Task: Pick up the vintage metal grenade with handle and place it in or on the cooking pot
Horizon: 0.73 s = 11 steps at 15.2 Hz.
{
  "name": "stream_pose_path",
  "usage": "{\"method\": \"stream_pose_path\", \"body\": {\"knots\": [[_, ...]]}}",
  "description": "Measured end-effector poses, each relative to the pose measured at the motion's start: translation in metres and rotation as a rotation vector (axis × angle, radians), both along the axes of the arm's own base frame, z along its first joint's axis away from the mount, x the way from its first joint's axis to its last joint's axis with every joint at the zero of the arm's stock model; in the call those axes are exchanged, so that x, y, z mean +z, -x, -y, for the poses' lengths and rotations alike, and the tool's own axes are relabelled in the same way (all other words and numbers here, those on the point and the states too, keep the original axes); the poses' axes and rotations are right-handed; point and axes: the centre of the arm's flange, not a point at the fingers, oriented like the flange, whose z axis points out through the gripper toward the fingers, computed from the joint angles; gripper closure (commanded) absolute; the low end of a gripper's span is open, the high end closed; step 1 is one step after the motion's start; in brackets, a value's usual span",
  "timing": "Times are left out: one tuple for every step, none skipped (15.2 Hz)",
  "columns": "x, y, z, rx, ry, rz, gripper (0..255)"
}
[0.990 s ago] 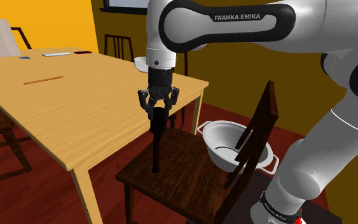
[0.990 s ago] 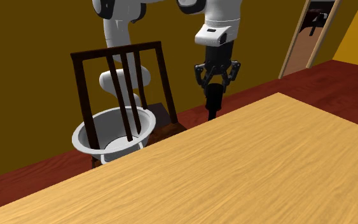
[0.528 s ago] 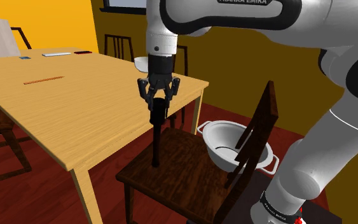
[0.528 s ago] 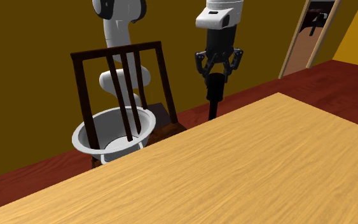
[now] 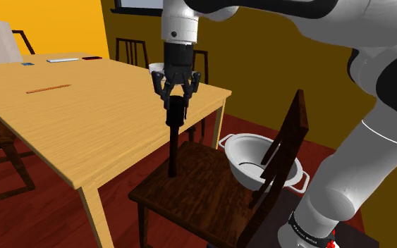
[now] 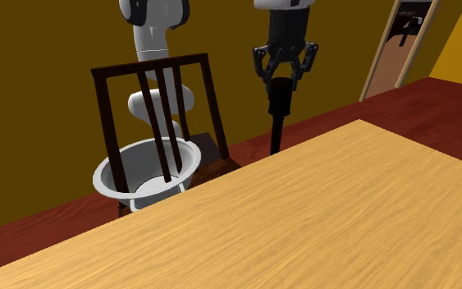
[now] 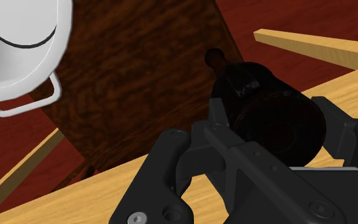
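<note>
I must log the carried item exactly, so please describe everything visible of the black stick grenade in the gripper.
The stick grenade is all black, and its material cannot be told. It has a thick cylindrical head on top and a long thin handle pointing down. It hangs upright, its head clasped between the fingers of the gripper. It is over the dark wooden chair seat, near the table corner. Whether its lower end touches the seat I cannot tell. The white pot sits apart from it.
</note>
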Motion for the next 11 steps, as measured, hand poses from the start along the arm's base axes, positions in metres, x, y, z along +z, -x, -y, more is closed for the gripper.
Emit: {"method": "stream_pose_path", "body": {"knots": [[0.006,0.000,0.000,0.000,0.000,0.000,255],[0.011,0.001,0.000,0.000,0.000,0.000,255],[0.017,0.001,0.000,0.000,0.000,0.000,255],[0.022,0.001,0.000,0.000,0.000,0.000,255],[0.027,0.001,-0.001,0.000,0.000,0.000,255],[0.032,0.000,0.000,0.000,0.000,0.000,255],[0.038,0.000,-0.001,0.000,0.000,0.000,255],[0.042,0.000,-0.001,0.000,0.000,0.000,255],[0.049,0.000,-0.001,0.000,0.000,0.000,255],[0.053,0.000,-0.001,0.000,0.000,0.000,255],[0.059,-0.001,0.000,0.000,0.000,0.000,255]]}}
